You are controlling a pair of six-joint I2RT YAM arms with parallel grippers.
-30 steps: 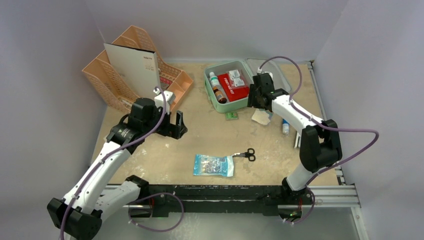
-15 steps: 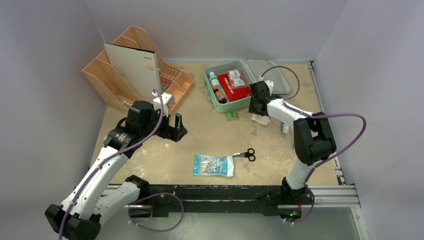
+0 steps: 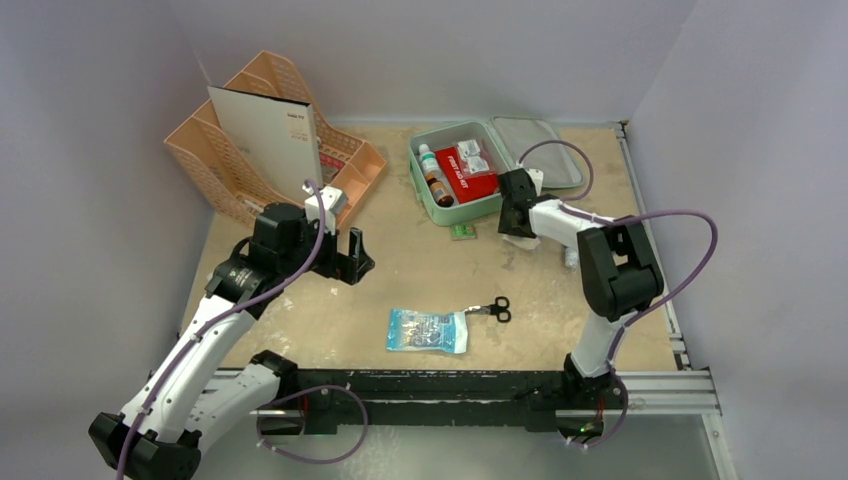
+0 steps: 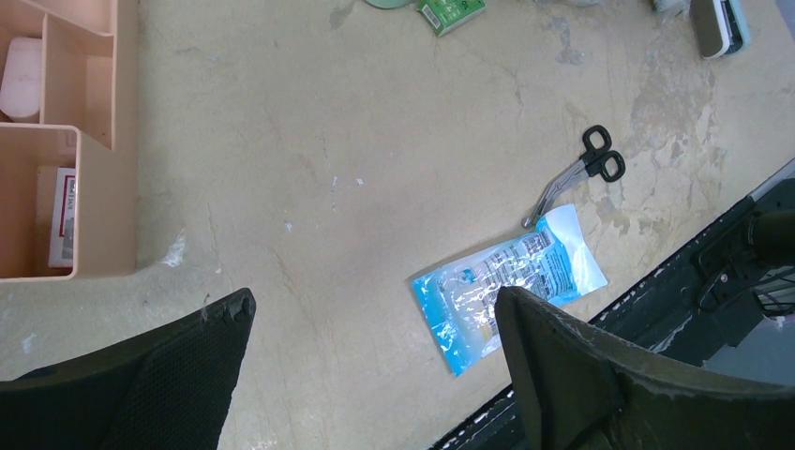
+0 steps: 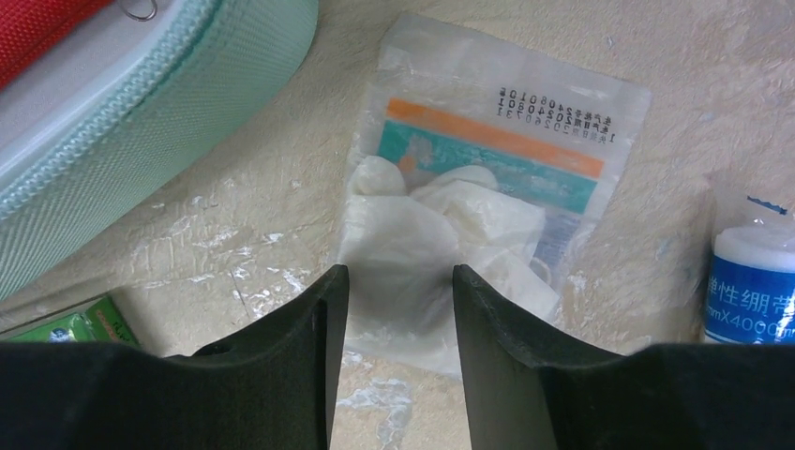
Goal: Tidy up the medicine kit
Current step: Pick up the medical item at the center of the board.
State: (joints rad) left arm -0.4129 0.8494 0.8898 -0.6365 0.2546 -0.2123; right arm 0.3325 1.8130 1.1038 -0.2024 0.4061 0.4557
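Observation:
The mint-green medicine kit [image 3: 417, 185] lies open at the back centre, its grey-lined lid [image 3: 545, 150] flat to the right. Inside it are a red pouch [image 3: 468, 175] and small bottles [image 3: 432, 175]. My right gripper [image 3: 516, 228] is down at the kit's front right corner [image 5: 141, 141]. It is open, its jaws [image 5: 400, 277] narrowly apart over the near end of a clear glove packet [image 5: 487, 178] lying flat on the table. My left gripper [image 3: 357, 255] hovers wide open and empty [image 4: 373, 298] over bare table left of centre.
A blue sachet [image 3: 428, 330] and black scissors [image 3: 492, 309] lie near the front centre. A small green packet [image 3: 462, 232] sits before the kit. A bandage roll [image 5: 755, 281] lies right of the glove packet. The peach organizer [image 3: 250, 140] stands at the back left.
My right gripper has come forward from the kit's right edge and dropped onto the glove packet, its jaws narrowing and its elbow folding in. The left arm has hardly shifted.

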